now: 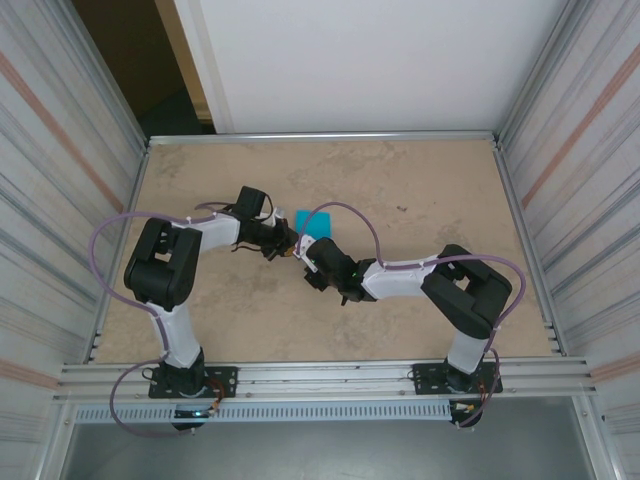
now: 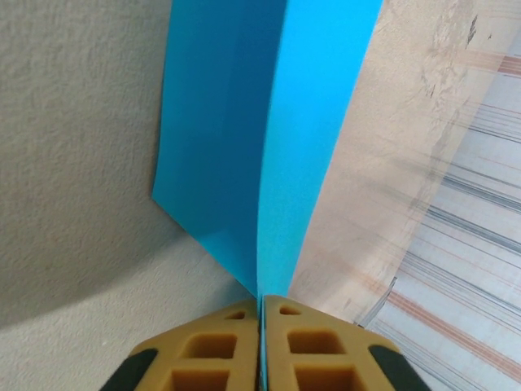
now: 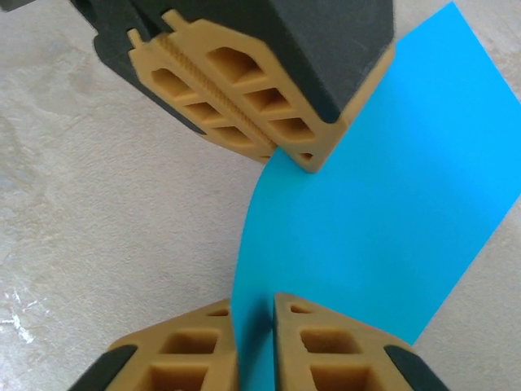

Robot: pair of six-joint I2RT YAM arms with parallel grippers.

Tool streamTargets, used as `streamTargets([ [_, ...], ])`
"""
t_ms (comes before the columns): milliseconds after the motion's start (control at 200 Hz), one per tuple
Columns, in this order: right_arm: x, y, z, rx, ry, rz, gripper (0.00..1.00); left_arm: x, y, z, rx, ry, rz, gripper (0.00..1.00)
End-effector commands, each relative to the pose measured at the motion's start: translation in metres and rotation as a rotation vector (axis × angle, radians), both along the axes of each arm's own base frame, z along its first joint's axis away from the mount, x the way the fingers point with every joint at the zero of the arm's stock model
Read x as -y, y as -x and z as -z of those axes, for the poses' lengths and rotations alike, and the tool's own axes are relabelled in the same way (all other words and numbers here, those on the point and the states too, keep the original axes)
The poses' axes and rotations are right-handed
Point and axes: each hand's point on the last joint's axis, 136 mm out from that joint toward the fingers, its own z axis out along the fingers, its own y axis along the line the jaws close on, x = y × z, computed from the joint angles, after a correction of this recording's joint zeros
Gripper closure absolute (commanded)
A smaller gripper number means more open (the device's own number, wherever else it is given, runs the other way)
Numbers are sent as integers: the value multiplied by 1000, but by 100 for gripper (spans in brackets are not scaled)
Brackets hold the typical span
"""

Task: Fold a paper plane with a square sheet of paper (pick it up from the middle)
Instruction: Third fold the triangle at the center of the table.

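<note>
The square sheet of paper (image 1: 315,222) is teal-blue and is held up off the table between both grippers, bowed into a curve. In the left wrist view my left gripper (image 2: 262,298) is shut on one edge of the sheet (image 2: 269,122), which runs away from the jaws with a soft lengthwise bend. The right wrist view has my right gripper (image 3: 254,308) still slightly open and closing on the sheet's (image 3: 383,179) near edge, with a narrow blue-filled slit between the jaws. The left gripper (image 3: 306,156) pinches the sheet just above it. From above, the left gripper (image 1: 287,246) and the right gripper (image 1: 304,252) meet at the table's middle.
The beige table (image 1: 430,190) is ringed by a metal rail (image 1: 320,137) and corrugated side walls (image 1: 60,150). Purple cables (image 1: 350,212) loop over both arms near the paper.
</note>
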Motion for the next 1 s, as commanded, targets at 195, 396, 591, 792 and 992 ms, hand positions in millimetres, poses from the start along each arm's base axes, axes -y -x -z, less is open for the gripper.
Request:
streamTargets([
  [195,-7,17,-8,-131,-98,-55,97,-38,-24,-27,85,-37,-113,65],
  [396,-5,32,-3,-279,-199,-56,97,-49,-33,-52,198,-47,-136,64],
  [591,-7,43,4,-371,-240,-54,97,-41,-30,-43,202,-66,-113,68],
  [792,-11,49,11,-437,-263,-56,97,-7,-25,-26,156,-65,28,73],
  [992,-12,55,14,-484,-281,-55,97,3,-22,2,94,-121,80,78],
])
